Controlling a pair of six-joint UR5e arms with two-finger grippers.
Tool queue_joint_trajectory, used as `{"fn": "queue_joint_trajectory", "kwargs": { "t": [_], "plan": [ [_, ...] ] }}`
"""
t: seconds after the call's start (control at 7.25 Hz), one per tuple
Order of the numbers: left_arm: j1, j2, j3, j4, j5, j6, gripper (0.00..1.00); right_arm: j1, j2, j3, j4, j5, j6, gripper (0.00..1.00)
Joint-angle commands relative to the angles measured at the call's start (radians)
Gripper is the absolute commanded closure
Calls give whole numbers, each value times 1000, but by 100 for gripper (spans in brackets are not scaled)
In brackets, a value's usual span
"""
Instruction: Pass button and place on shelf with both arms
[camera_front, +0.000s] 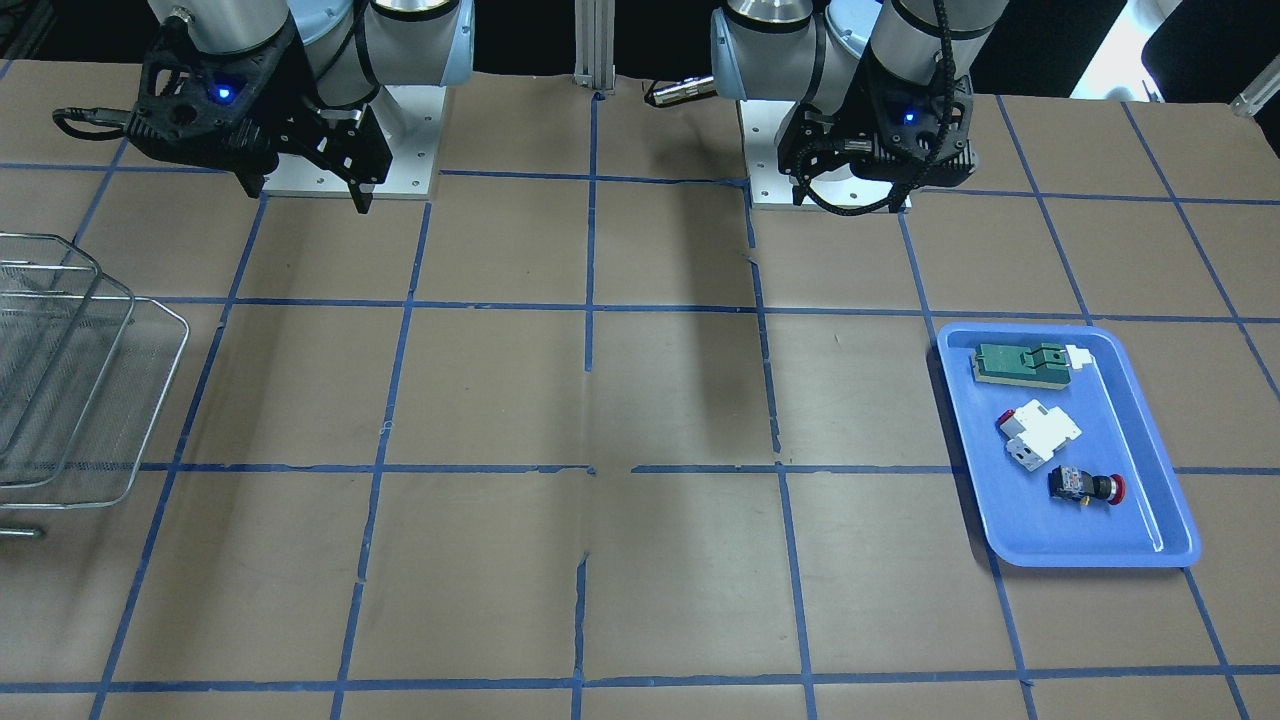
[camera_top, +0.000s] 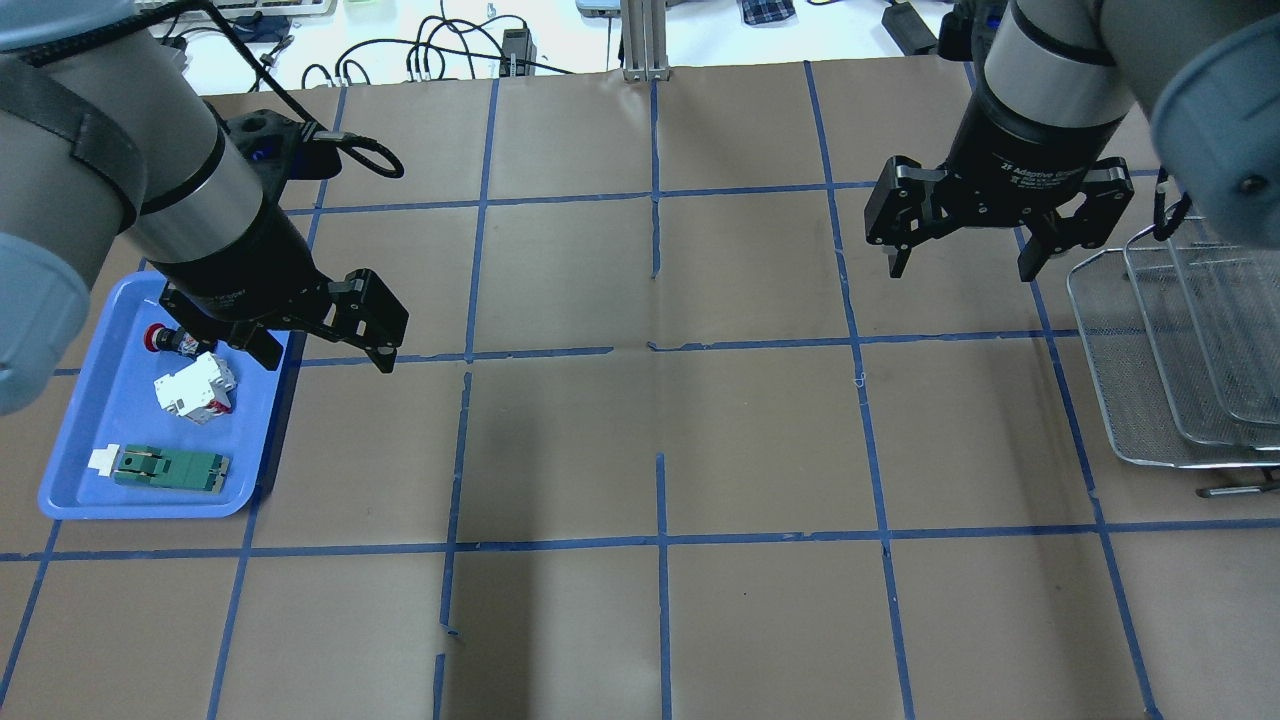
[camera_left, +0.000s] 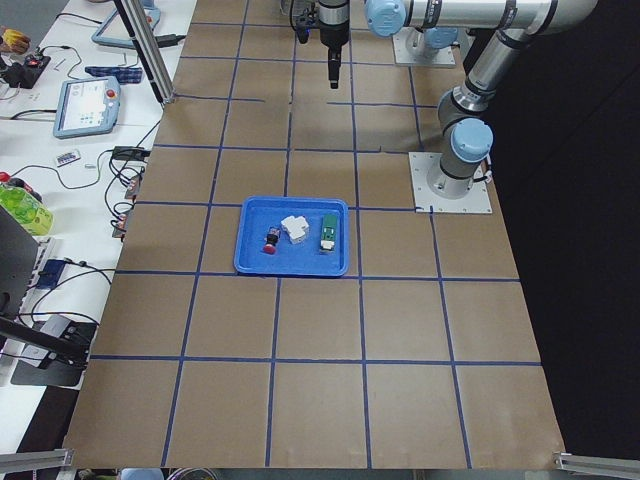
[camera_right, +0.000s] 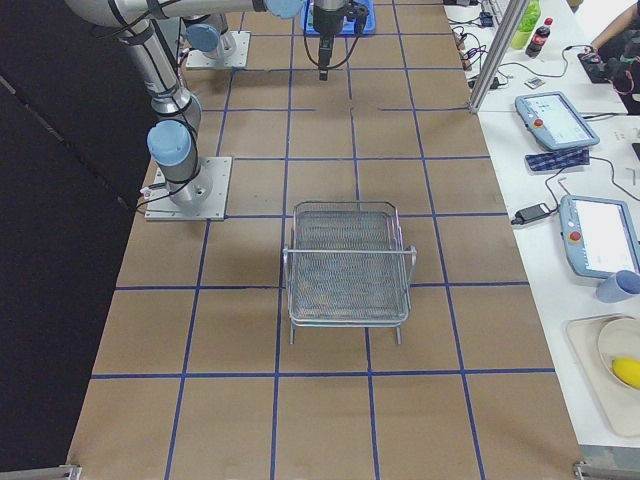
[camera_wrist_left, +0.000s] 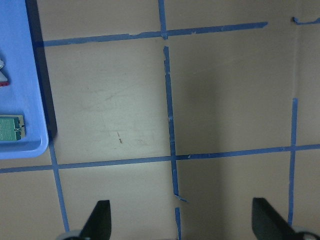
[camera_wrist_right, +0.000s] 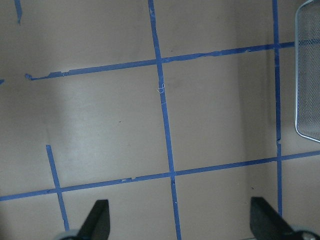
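The button (camera_front: 1085, 487), black with a red cap, lies on its side in the blue tray (camera_front: 1100, 555). It also shows in the overhead view (camera_top: 170, 340) and the exterior left view (camera_left: 271, 240). My left gripper (camera_top: 325, 355) hangs open and empty above the table beside the tray; its wrist view (camera_wrist_left: 182, 220) shows bare table between the fingers. My right gripper (camera_top: 960, 268) is open and empty, raised beside the wire-mesh shelf (camera_top: 1150, 380). The shelf (camera_right: 347, 260) stands empty at the table's right end.
A white block with a red tab (camera_front: 1040, 432) and a flat green part (camera_front: 1020, 363) lie in the tray with the button. Blue tape lines grid the brown table. Tablets and cables lie on the side bench (camera_right: 560, 120).
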Motion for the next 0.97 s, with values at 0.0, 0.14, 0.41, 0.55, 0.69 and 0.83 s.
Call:
{"fn": "queue_joint_trajectory", "kwargs": {
  "t": [0.0,0.14,0.41,0.55,0.69,0.83],
  "plan": [
    [-2,3,2,2,-1,2,0,0,-1,0,0,0,2,0],
    [0,5,2,2,-1,2,0,0,-2,0,0,0,0,0],
    [0,23,-10,1,-2,2,0,0,-3,0,0,0,0,0],
    [0,23,-9,4,-8,5,0,0,0,0,0,0,0,0],
    [-2,23,-10,13,-10,4,0,0,0,0,2,0,0,0],
    [0,23,-10,13,-12,5,0,0,0,0,0,0,0,0]
  ]
}}
